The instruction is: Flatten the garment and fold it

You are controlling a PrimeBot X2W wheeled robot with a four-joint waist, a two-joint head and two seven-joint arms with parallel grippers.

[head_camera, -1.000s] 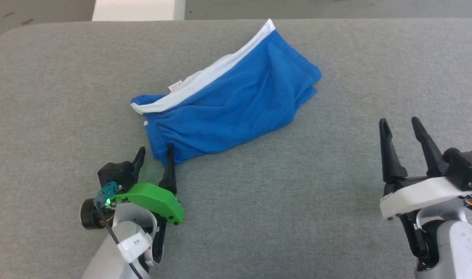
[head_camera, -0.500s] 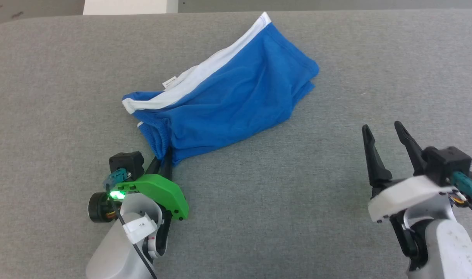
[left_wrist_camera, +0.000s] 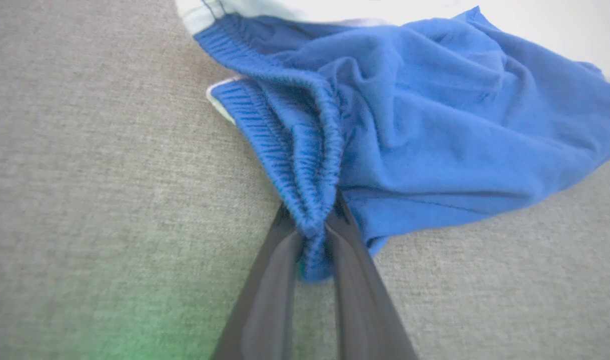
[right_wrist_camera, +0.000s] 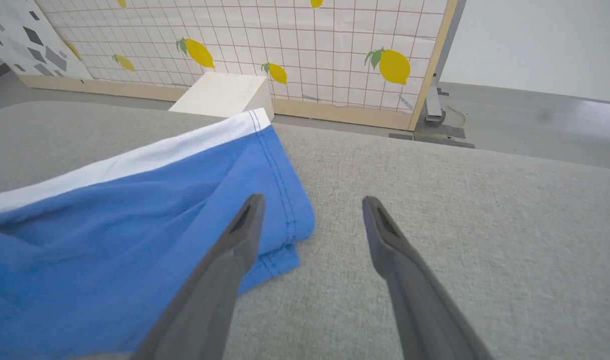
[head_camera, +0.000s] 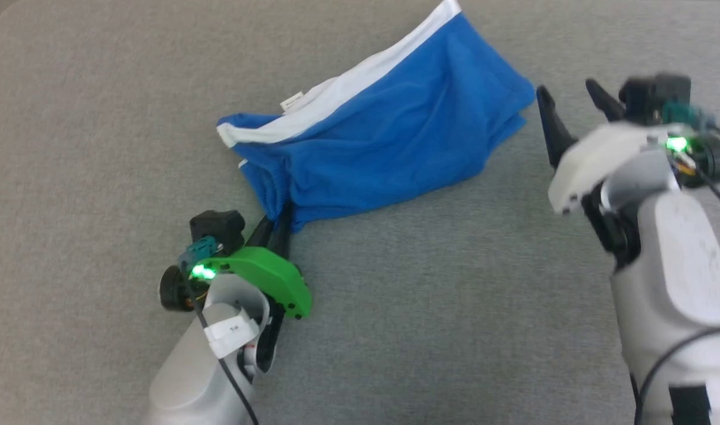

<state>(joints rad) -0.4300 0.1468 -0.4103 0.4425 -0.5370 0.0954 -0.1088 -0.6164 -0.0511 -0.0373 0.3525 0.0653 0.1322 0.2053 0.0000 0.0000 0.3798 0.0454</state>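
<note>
Worktop (head_camera: 100, 177): grey, cloth-covered. Garment (head_camera: 395, 141) lies rumpled across its middle, neither flattened nor folded; task judged barely begun. Left pincer (head_camera: 276, 223) is closed on the garment's ribbed near corner. Right pincer (head_camera: 565, 87) stands spread and empty, just beside the opposite corner. White label (head_camera: 292, 104) shows at the band.

Left gripper (head_camera: 276, 217): fingers pinched together on the near left corner of the garment (head_camera: 389, 136). Right gripper (head_camera: 567, 90): fingers spread apart, just beside its right edge.
</note>
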